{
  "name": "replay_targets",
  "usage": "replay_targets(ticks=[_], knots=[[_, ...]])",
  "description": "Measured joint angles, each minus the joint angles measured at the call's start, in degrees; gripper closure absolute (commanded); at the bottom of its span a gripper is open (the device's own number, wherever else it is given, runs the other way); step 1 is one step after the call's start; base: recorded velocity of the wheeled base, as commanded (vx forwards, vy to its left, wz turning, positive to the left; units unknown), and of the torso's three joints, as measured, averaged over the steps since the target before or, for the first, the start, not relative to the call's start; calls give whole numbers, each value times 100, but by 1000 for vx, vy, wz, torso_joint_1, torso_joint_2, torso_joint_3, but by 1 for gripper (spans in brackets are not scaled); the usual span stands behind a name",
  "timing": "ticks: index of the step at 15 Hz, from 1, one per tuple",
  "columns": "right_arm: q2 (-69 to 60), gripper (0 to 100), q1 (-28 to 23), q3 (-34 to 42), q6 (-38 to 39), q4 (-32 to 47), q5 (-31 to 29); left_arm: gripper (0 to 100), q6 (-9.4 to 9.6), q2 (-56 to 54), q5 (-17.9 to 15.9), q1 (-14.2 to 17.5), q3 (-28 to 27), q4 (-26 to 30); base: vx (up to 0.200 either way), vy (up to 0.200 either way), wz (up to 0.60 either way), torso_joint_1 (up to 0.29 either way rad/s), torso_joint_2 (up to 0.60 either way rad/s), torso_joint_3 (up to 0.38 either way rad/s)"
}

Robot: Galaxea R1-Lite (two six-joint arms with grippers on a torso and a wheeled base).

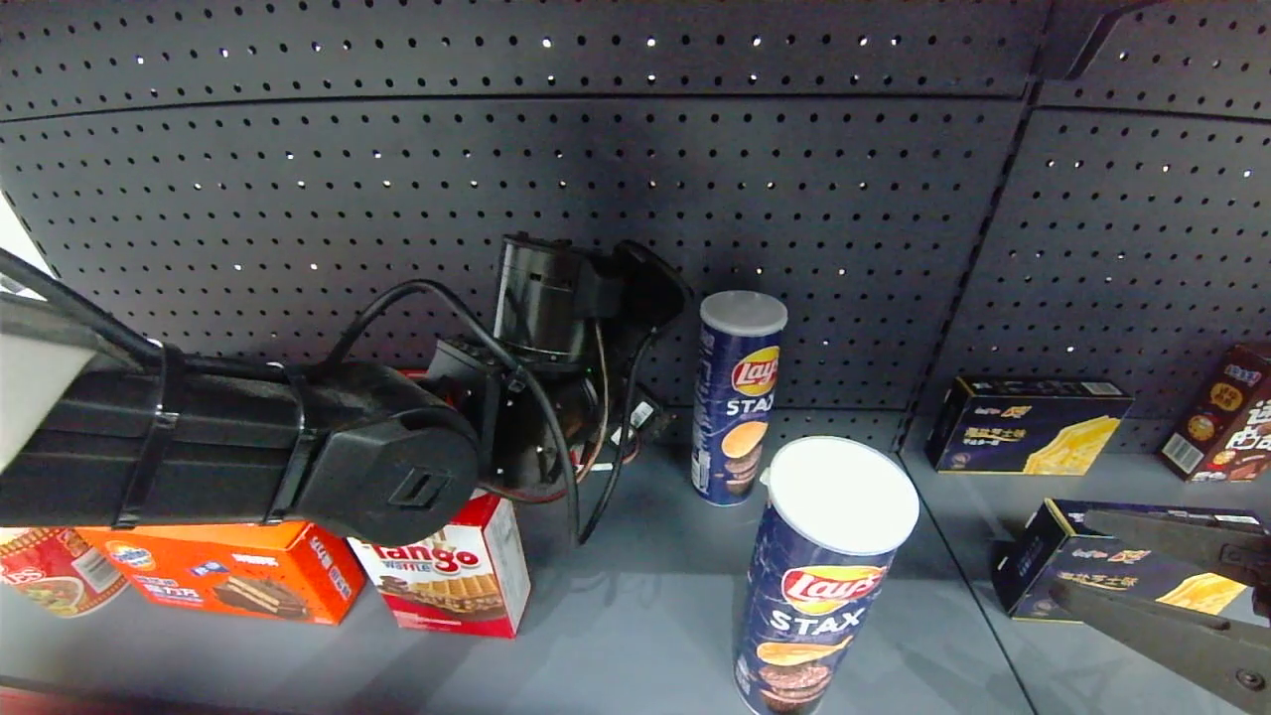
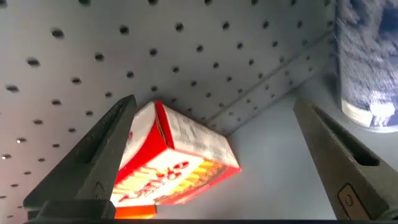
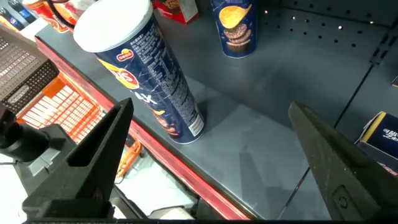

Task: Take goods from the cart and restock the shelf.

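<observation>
Left gripper (image 2: 211, 106) fingers released, red box (image 2: 180, 155) just beside one finger near pegboard (image 2: 186, 37), right gripper (image 3: 211, 109) fingers released, facing bare shelf (image 3: 249, 143), front can (image 3: 149, 68) standing near shelf's front edge

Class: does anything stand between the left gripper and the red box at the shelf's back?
Nothing visible does: the red box lies tilted within the open jaws of the left gripper; the chip can stands aside.

Both claws stand wide open.
Left gripper (image 2: 212, 102) leads its level left arm (image 1: 248, 447); right gripper (image 1: 1077, 556) sits off to its right, nearer the robot.
</observation>
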Motion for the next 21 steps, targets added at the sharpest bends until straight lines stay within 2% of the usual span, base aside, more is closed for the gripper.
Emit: replay_targets(ticks=[8,12,21], knots=[[33,0,-11,6,0,-6,0,0,-40,472,-13,-207,-462,2,0,0,0,0,0,0],[33,0,-7,23,0,-11,0,0,-174,670,-18,-218,-630,11,0,0,0,0,0,0],[90,0,80,-2,-205,-6,-51,0,-189,339,-82,-194,-503,39,0,0,0,0,0,0]])
